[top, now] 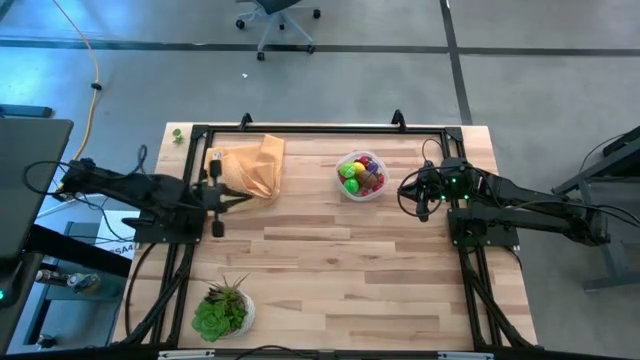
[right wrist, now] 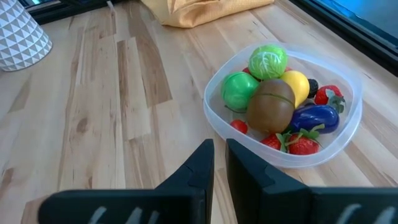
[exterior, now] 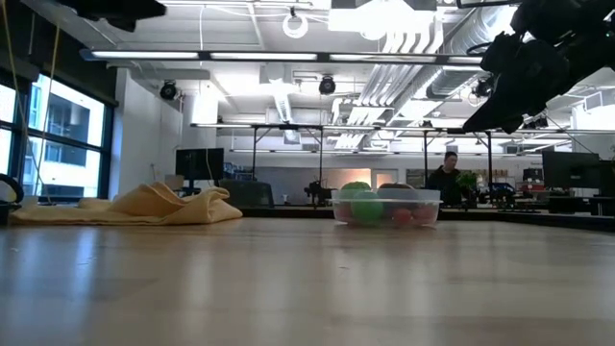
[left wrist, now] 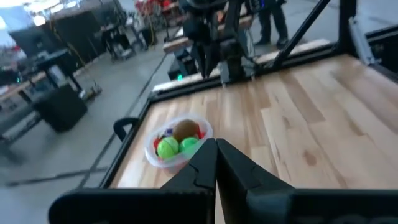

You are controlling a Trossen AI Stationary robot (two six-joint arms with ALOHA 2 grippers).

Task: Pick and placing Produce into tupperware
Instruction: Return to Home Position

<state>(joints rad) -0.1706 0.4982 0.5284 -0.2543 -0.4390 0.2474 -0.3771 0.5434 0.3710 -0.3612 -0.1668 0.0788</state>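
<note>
Looks nearly done: most visible produce [right wrist: 273, 99] sits in the tupperware [right wrist: 214, 121] near the right end effector [right wrist: 219, 146], but a small green piece lies loose at the bench's far left corner; the right and the left end effector [left wrist: 216, 144] are both pinched narrow and empty.

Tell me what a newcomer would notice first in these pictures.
First, the clear tupperware at the table's far side, right of centre, heaped with bright produce. Next, the tan-orange cloth at the far left and the green plant at the near left. The left gripper is moving and the right gripper waits at the side.
</note>
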